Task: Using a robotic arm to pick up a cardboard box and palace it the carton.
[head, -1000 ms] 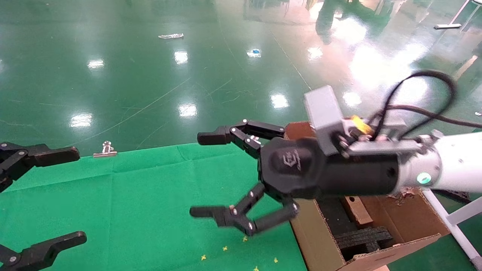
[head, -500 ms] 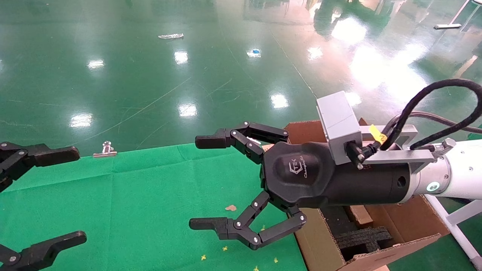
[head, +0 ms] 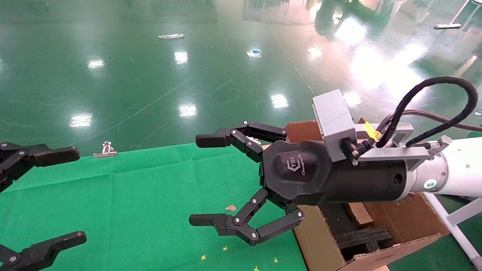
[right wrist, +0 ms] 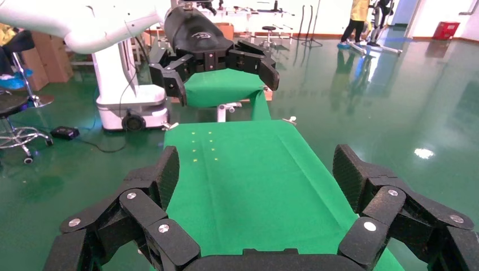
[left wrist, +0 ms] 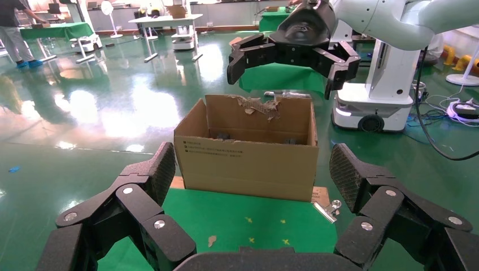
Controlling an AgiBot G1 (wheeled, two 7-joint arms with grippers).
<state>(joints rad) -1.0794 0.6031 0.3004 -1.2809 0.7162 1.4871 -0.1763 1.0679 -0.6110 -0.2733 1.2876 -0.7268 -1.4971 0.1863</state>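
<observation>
Right arm (head: 457,171): white, green light ring by black wrist
Camera block (head: 333,122): grey, above wrist
Cable (head: 437,98): black loop
Fingers (head: 241,227): black, silver screws

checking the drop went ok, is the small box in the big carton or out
In. The small box lies inside the carton beside black foam; the right gripper is open and empty over the table.

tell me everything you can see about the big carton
The carton is a large brown corrugated cardboard box with its flaps open, standing upright at the right end of the green-covered table. One flap has a torn, ragged edge, and small black print marks one side. Inside are black foam blocks and a small brown box. The right hand hangs open beside it, not touching.
</observation>
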